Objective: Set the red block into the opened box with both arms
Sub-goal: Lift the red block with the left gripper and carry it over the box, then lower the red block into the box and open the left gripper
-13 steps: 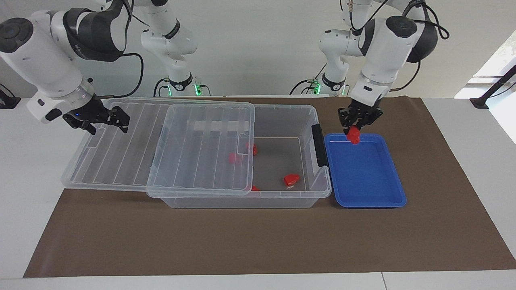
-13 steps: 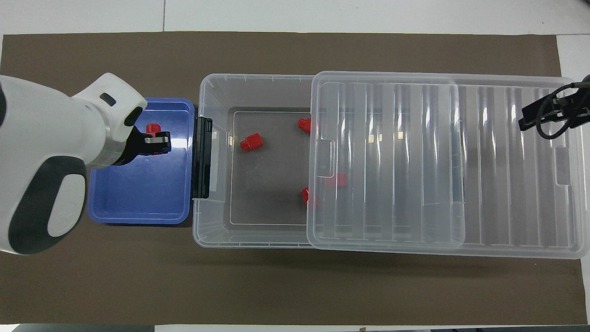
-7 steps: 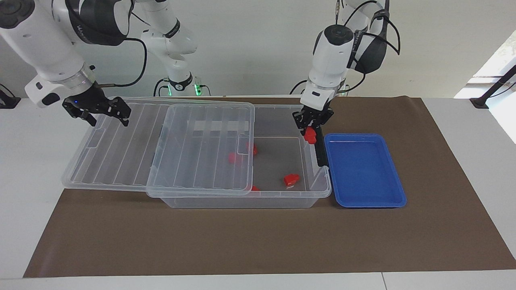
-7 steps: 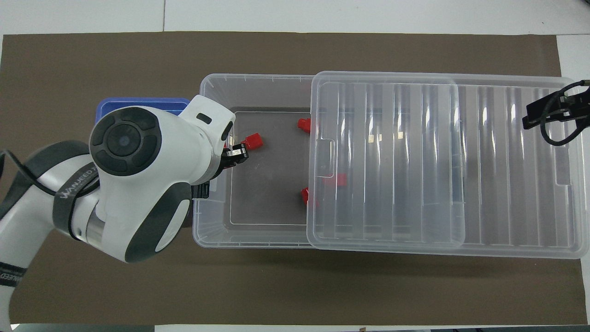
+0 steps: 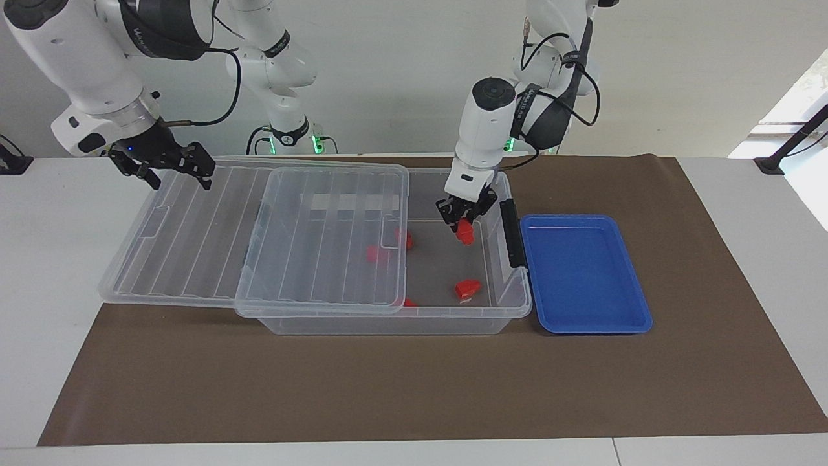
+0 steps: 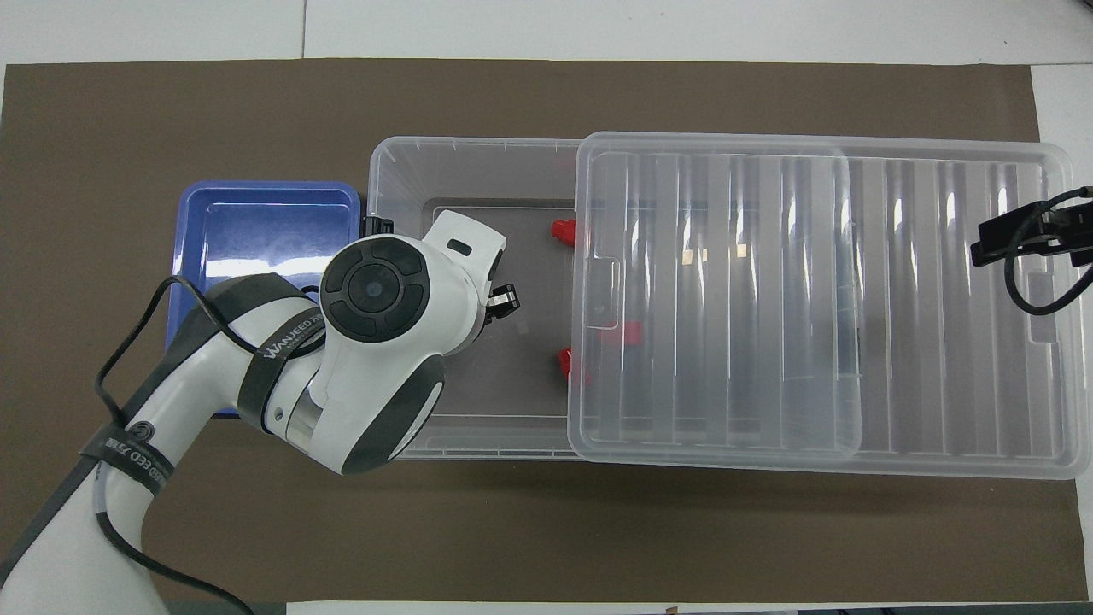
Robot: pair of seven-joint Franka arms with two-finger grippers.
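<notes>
A white counter (image 5: 39,272) stands against a plain pale wall, with bright daylight at the left arm's end. A brown mat (image 5: 414,382) covers most of the counter.

The left claw (image 5: 464,219) hangs inside the open part of the box (image 5: 388,321), its tips pinched shut on the red block (image 5: 465,232), which is held well above the box floor. Directly below and around the claw lie more red blocks (image 5: 467,288) on the box floor, some showing only through the lid. Just beside the claw, toward the left arm's end, is the box's black latch (image 5: 511,233), and past that a blue tray (image 5: 585,275) on the mat.

The clear ribbed lid (image 5: 259,239) is slid partway off, covering the box's half toward the right arm's end and overhanging the counter there. The right claw (image 5: 173,166) hovers over that overhanging end of the lid, its fingers spread wide with nothing between them.
</notes>
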